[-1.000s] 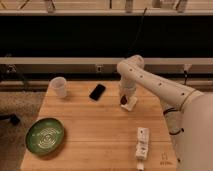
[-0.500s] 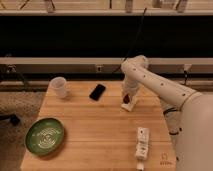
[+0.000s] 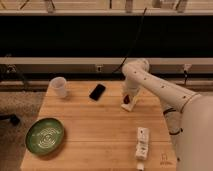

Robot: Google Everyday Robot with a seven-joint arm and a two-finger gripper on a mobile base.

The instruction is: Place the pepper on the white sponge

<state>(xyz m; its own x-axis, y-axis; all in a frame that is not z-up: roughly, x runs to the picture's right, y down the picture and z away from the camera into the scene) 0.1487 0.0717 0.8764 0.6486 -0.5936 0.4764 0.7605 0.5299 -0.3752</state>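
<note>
A: Where is the pepper (image 3: 126, 98) right now?

B: Directly under the tool (image 3: 127, 98), just above or already touching the white sponge (image 3: 129, 105) near the far right of the tabletop (image 3: 95, 130). Whether the tool grips it or has let go, I cannot tell.

A: So how should the placing go?

B: Lower gently until the pepper rests along the middle of the sponge, then release and lift straight up. A sideways pull would likely roll it off, since the sponge is small.

A: Anything in the way?

B: No. The black phone (image 3: 97, 91) sits well to the left, the segmented white block (image 3: 142, 143) nearer the front edge.
</note>
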